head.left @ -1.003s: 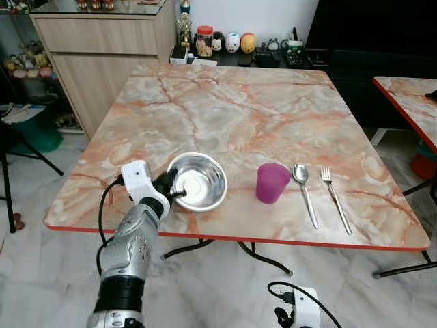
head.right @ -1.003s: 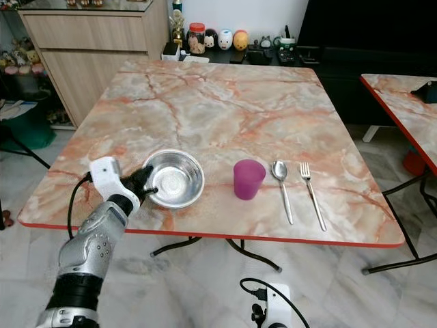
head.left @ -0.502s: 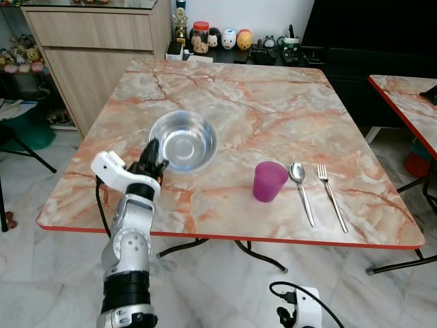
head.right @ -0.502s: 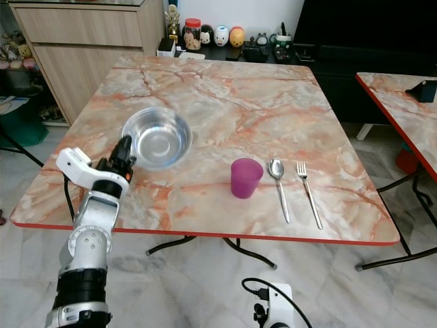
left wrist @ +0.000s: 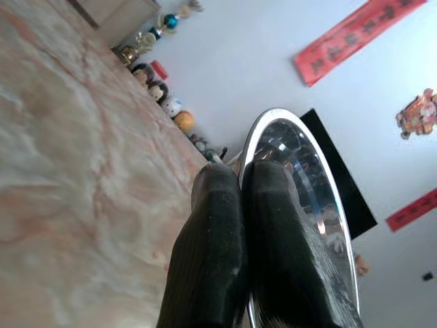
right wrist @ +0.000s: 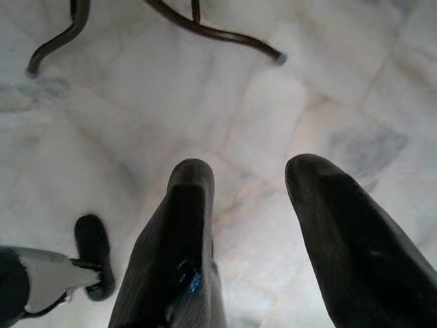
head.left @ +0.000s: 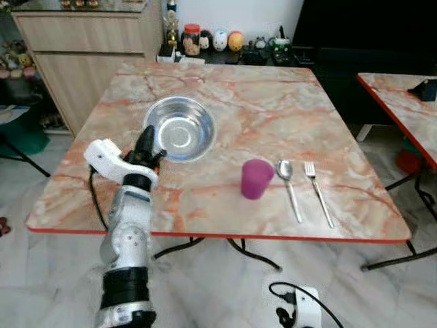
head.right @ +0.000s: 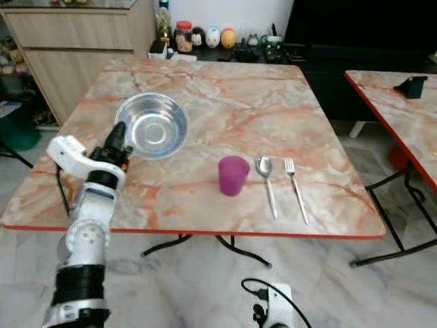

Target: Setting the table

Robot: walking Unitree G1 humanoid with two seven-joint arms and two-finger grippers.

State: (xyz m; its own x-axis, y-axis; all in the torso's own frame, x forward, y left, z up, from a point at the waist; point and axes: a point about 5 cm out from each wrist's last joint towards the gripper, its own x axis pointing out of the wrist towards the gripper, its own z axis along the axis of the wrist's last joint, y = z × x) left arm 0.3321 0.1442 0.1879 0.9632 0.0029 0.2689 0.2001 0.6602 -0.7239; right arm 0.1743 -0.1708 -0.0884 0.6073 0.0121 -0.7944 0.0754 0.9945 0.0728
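Observation:
A steel bowl [head.left: 180,128] is held tilted above the left side of the marble table [head.left: 273,109]. My left gripper [head.left: 149,142] is shut on its near rim, with one finger [left wrist: 212,253] outside the rim and the other inside the bowl [left wrist: 300,178]. A purple cup [head.left: 255,179] stands near the table's front, with a spoon [head.left: 288,184] and a fork [head.left: 317,191] lying side by side to its right. My right gripper [right wrist: 249,184] hangs low over the floor, its fingers apart and nothing between them.
A wooden cabinet [head.left: 89,55] stands at the back left. Jars and small figurines [head.left: 212,41] line a dark shelf behind the table. A second marble table [head.left: 403,102] is at the right. Black table legs [right wrist: 205,27] cross the marble floor.
The bowl was lifted off the table's front left and carried farther back. In the last half second the whole picture shifted; bowl and arm also moved a little.

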